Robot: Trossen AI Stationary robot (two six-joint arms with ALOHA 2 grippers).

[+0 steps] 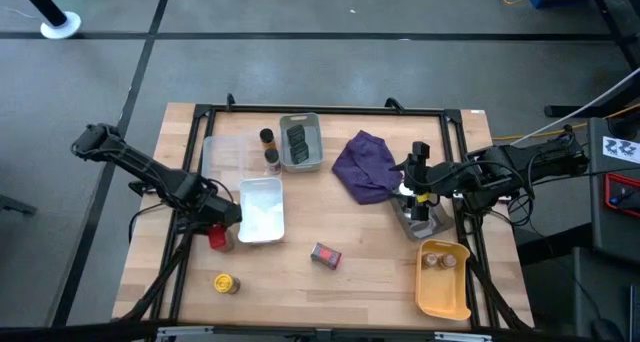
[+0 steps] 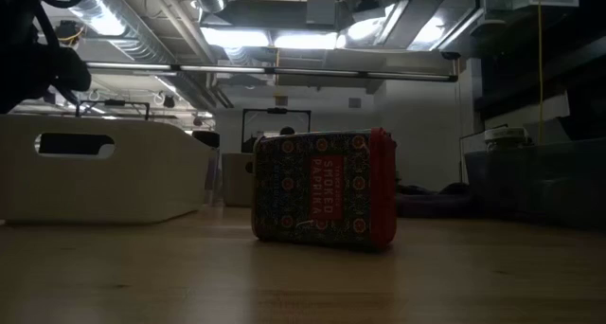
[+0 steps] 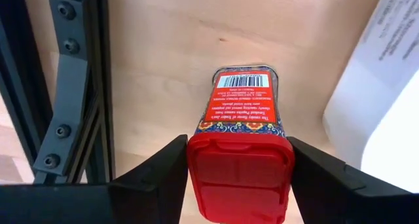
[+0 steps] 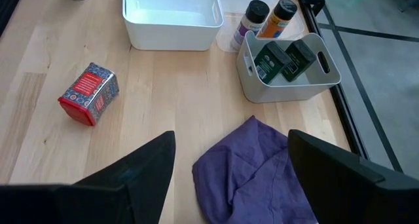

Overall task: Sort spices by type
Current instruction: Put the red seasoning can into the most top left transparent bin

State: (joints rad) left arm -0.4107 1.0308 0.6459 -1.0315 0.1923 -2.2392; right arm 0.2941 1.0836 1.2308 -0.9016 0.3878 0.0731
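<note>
My left gripper (image 1: 224, 225) is at the near left, beside the white tray (image 1: 262, 210), and is shut on a red paprika tin (image 3: 242, 132). A second red tin (image 1: 326, 255) lies on its side mid-table and also shows in the low view (image 2: 322, 201). A yellow jar (image 1: 226, 283) stands at the near left. Two jars (image 1: 269, 149) stand by the clear tray (image 1: 225, 152). Dark tins (image 4: 283, 60) lie in the grey tray (image 1: 300, 142). My right gripper (image 4: 230, 145) is open and empty above the purple cloth (image 1: 365, 167). My left gripper pinches the red tin by the two narrow sides of its red cap end (image 3: 239, 175), one finger on each side. The fingers (image 3: 163, 175) lie along the tin, whose barcode end (image 3: 243, 81) points away from them. I cannot tell whether the tin rests on the table.
A yellow tray (image 1: 443, 292) at the near right holds small jars (image 1: 437, 260). A small grey tray (image 1: 422, 225) stands under the right arm. A black frame (image 3: 72, 86) runs along the table's left side, close to my left gripper. Bare wood lies between the trays.
</note>
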